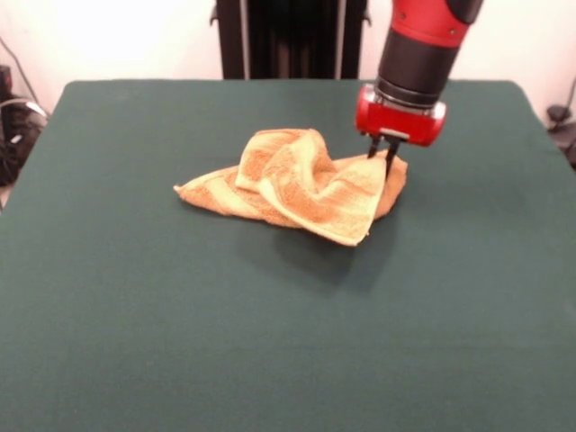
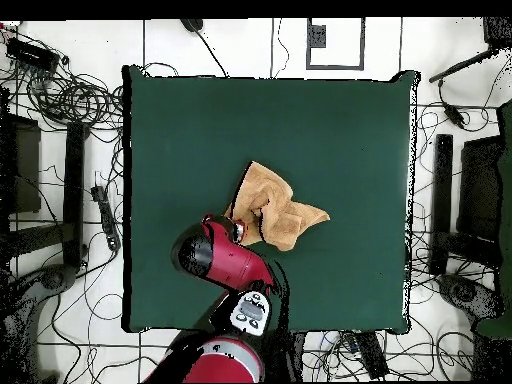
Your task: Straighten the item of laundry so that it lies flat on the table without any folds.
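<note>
The item of laundry (image 1: 301, 184), an orange-tan terry towel with paler bands, lies crumpled in a heap a little beyond the middle of the dark green table (image 1: 135, 324). Several folds overlap, and one flap hangs over its near side. My gripper (image 1: 382, 157) points down at the towel's right corner, its two dark fingers close together and pinching the edge there. In the overhead view the towel (image 2: 278, 208) sits near the middle of the table (image 2: 340, 130). The red arm covers the gripper (image 2: 236, 228) at the towel's left corner.
Green cloth stretches wide on every side of the towel, broadest toward the near edge in the front view. Cables and dark stands (image 2: 75, 170) lie on the floor around the table. A black column (image 1: 292, 36) rises behind the far edge.
</note>
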Available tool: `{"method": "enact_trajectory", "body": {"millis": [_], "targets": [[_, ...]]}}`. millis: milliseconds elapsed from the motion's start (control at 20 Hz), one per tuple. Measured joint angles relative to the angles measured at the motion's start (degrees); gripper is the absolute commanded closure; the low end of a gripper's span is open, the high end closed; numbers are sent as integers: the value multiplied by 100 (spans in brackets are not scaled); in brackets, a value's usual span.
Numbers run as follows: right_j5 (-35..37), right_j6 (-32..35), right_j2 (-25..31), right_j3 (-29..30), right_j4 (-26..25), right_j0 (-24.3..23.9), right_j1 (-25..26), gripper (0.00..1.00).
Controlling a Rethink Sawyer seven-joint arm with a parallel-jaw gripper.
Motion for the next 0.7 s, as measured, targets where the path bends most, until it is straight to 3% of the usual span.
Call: {"method": "enact_trajectory", "body": {"millis": [500, 700], "targets": [[1, 1, -8, -288, 507, 97, 14, 100], [2, 1, -108, -559, 884, 374, 126, 100]]}}
